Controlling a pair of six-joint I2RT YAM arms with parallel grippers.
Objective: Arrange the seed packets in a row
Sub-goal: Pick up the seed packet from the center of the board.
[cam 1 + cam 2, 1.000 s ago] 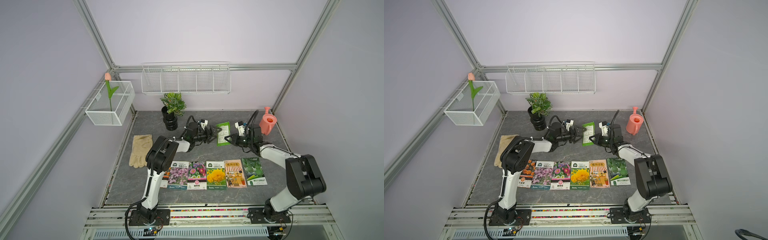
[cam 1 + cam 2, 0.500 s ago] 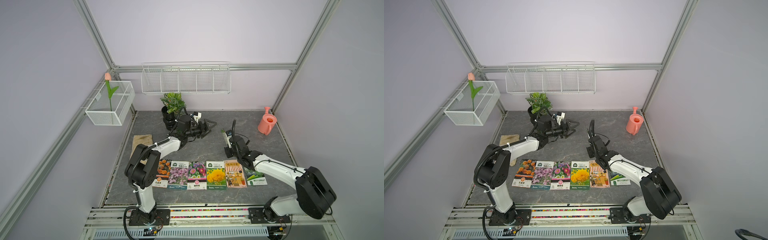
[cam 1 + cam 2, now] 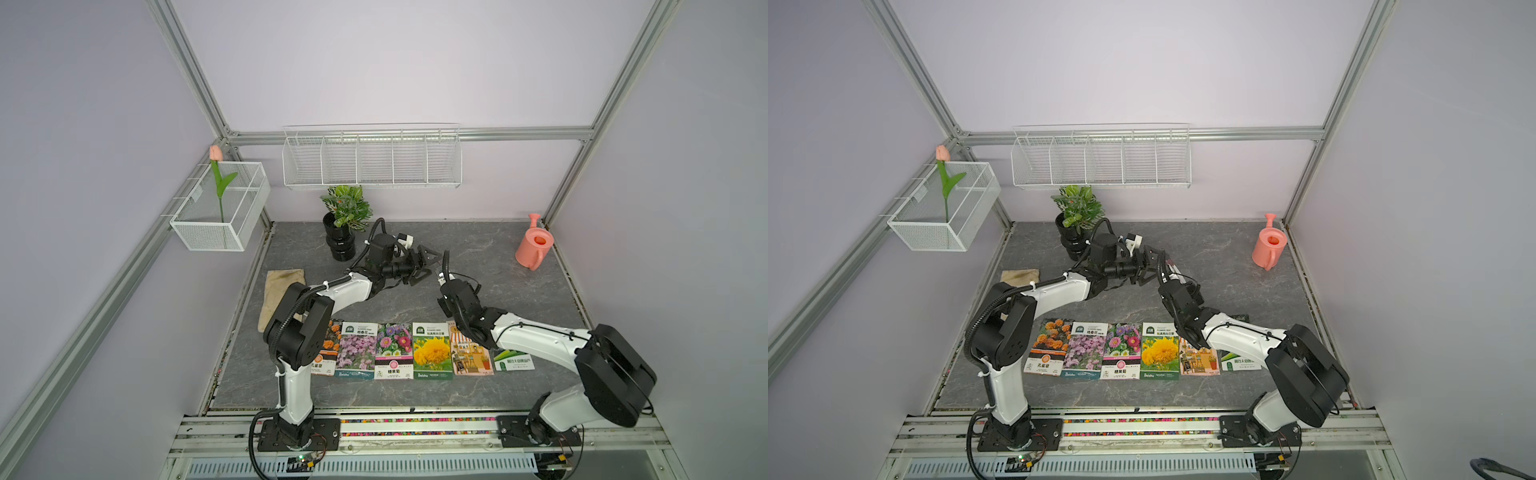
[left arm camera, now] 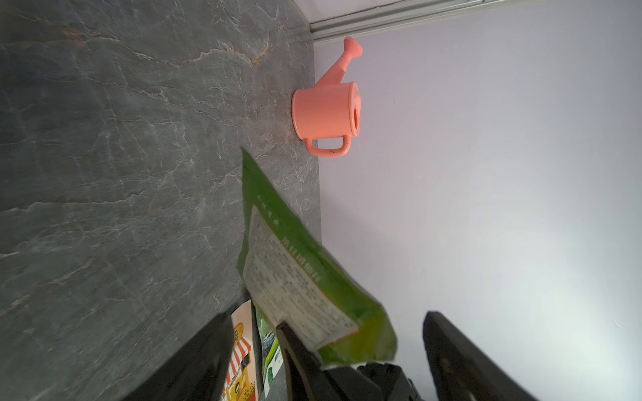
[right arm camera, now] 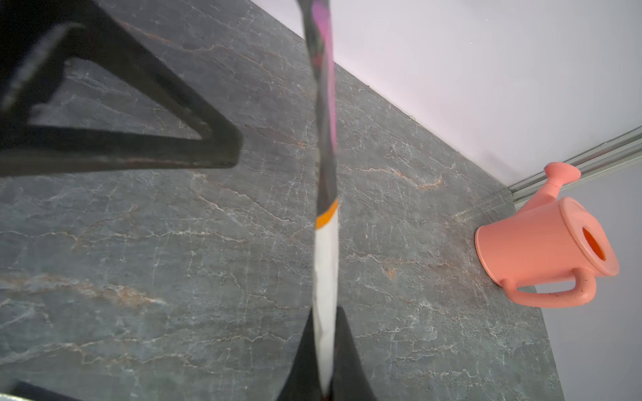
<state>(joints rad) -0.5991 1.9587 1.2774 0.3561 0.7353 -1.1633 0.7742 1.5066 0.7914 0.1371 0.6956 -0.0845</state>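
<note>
The right gripper (image 5: pixel 325 312) is clamped on one end of a packet (image 4: pixel 305 264). It holds the packet on edge above the middle of the table (image 3: pixel 498 266). The packet's green-bordered back, with a white text panel, faces the left wrist camera. In both top views the packet shows only as a thin sliver. The left gripper (image 3: pixel 428 266) sits just beside it with jaws spread wide, one on either side of the packet's lower corner. I cannot see the jaws touching the packet. Six more packets lie flat in a row (image 3: pixel 1121 351) near the table's front edge, their long edges touching or slightly overlapping. The orange packet (image 3: pixel 1050 345) closes the left end beside the left arm. The green packet (image 3: pixel 513 363) at the right end is mostly covered by the right arm. Bare slab runs from the row to the grippers and on to the back wall. The can (image 3: pixel 532 247) stands in the back right corner close to the wall. The plant (image 3: pixel 347 208) stands at the back left, and the glove (image 3: pixel 278 291) lies along the left edge.
</note>
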